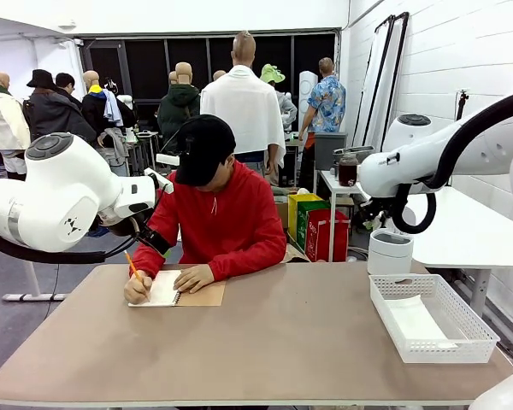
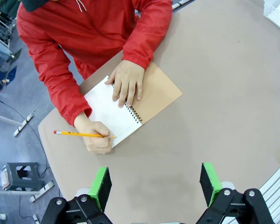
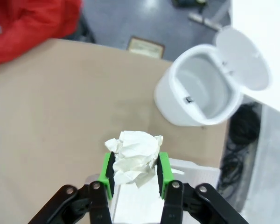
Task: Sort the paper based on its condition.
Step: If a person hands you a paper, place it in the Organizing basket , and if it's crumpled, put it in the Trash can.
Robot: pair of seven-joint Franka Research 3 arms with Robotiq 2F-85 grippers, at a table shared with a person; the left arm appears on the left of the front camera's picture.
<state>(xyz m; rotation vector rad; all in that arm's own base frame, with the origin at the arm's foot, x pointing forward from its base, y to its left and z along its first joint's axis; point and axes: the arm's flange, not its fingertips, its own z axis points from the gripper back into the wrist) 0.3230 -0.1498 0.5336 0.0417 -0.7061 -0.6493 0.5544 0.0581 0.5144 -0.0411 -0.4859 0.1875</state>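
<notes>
While the person [image 1: 227,213] at the table's [image 1: 282,350] far edge writes in a notebook [image 2: 107,105] with a pencil [image 2: 79,134], the right gripper [image 3: 134,164] is clamped on a crumpled ball of paper [image 3: 136,150] above the white basket [image 1: 462,318] at the right edge. A flat sheet [image 1: 415,323] lies in that basket. An open white bin [image 3: 200,88] stands at the far right corner. The left gripper [image 2: 155,184] hangs over the table with its jaws spread wide and nothing between them.
</notes>
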